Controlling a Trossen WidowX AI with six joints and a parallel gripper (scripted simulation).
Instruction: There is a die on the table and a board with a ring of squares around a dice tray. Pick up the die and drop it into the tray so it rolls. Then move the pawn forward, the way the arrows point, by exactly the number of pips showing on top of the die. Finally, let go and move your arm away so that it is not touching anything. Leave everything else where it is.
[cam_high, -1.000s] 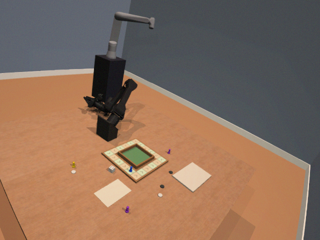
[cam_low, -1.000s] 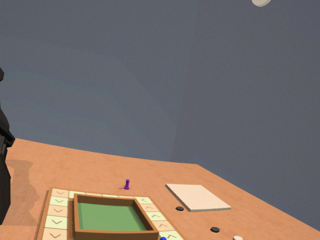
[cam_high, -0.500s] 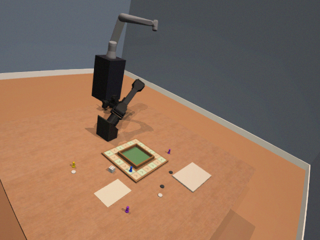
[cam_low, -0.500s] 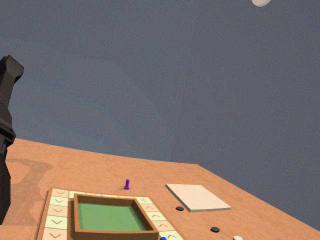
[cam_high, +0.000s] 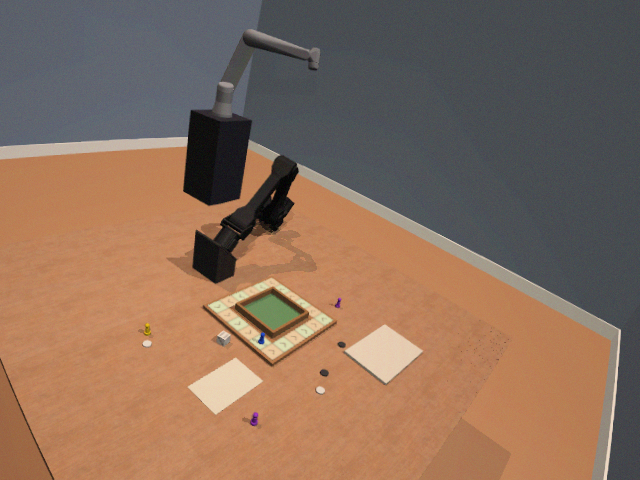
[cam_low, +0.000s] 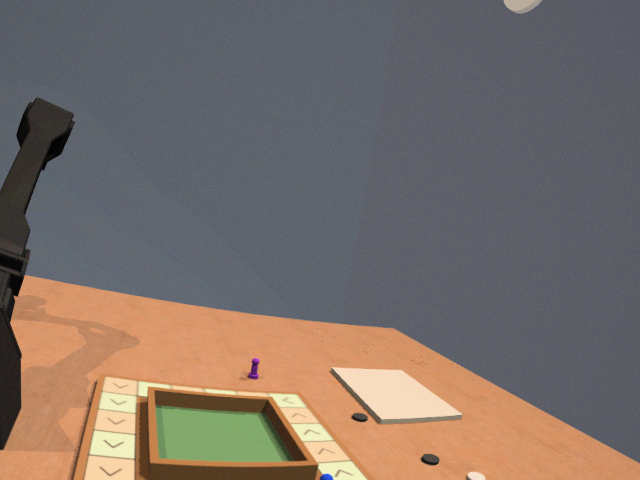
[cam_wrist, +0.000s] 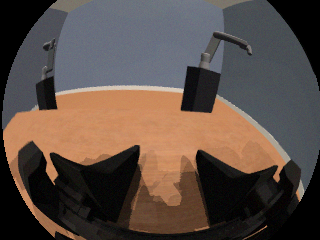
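The white die (cam_high: 223, 338) lies on the table just outside the board's left edge in the top view; its top pips are too small to read. The board (cam_high: 271, 351) (cam_low: 113, 443) has arrowed squares around the brown-walled dice tray (cam_high: 272, 330) (cam_low: 232, 470), whose green floor is empty. The blue pawn (cam_high: 262, 338) (cam_low: 326, 477) stands upright on a square near the board's front corner in the top view. My gripper (cam_wrist: 168, 152) is open, with nothing between its fingers. It is behind the arm's base, far from the die and board.
Around the board are purple pawns (cam_high: 338, 302) (cam_high: 254, 419), a yellow pawn (cam_high: 147, 329), white discs (cam_high: 147, 343) (cam_high: 320, 390), black discs (cam_high: 341, 344) (cam_high: 324, 372), a thin cream sheet (cam_high: 225, 385) and a pale slab (cam_high: 384, 353). A grey arm on a dark pedestal (cam_high: 214, 155) stands farther back.
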